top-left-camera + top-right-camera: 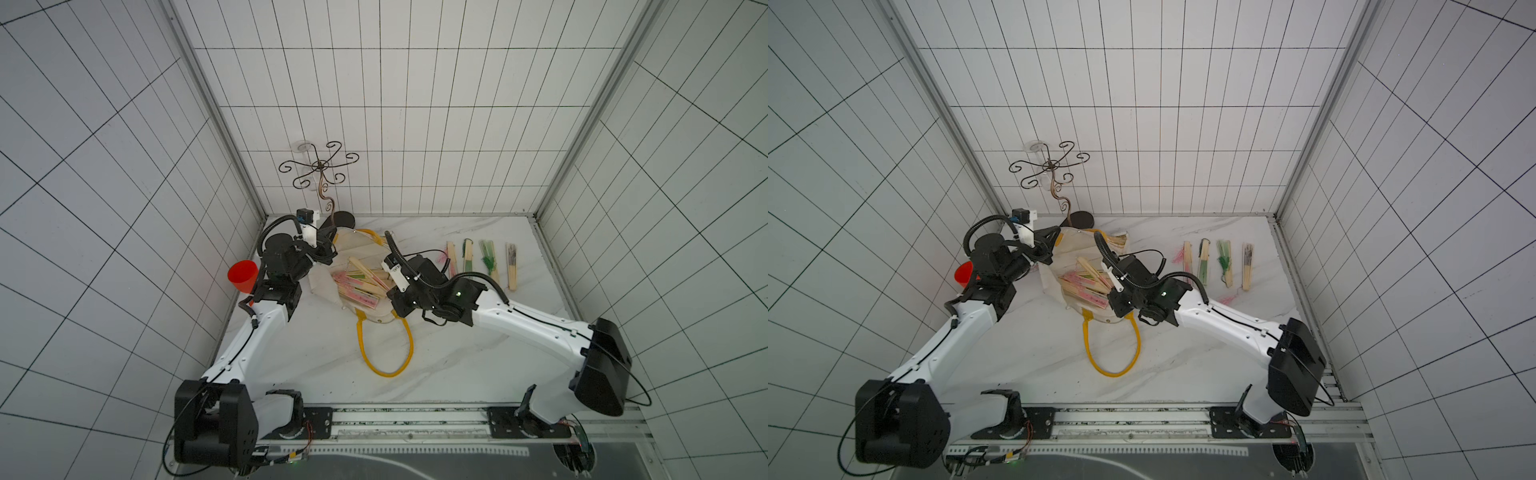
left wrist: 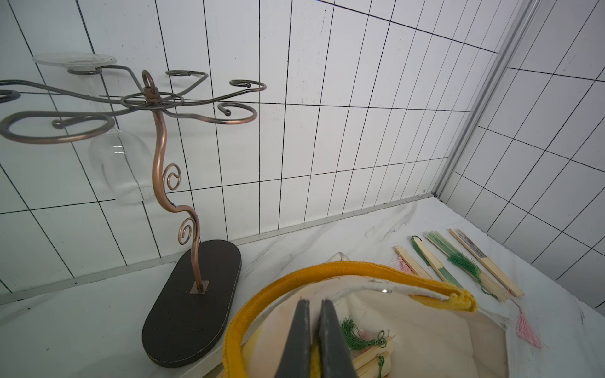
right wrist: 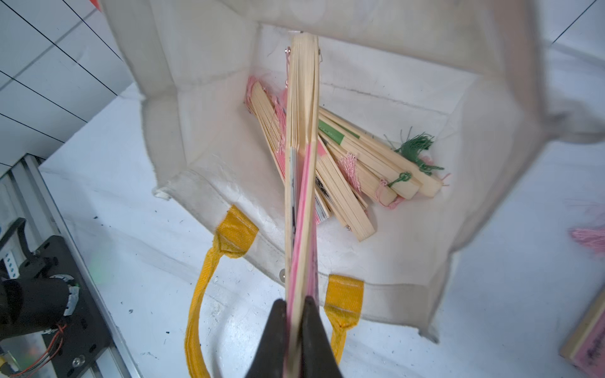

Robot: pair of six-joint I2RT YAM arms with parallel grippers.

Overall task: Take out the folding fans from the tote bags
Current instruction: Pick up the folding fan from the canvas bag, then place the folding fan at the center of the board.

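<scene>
Fan (image 3: 301,131) pinched between right fingers (image 3: 274,340), over bag (image 3: 203,81).

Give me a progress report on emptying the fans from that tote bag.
Done: four fans lie in a row outside the tote bag. In hand: the right claw is shut on a pink fan at its mouth, while the left claw grips its yellow handle. Left: a pile of fans inside.
</scene>
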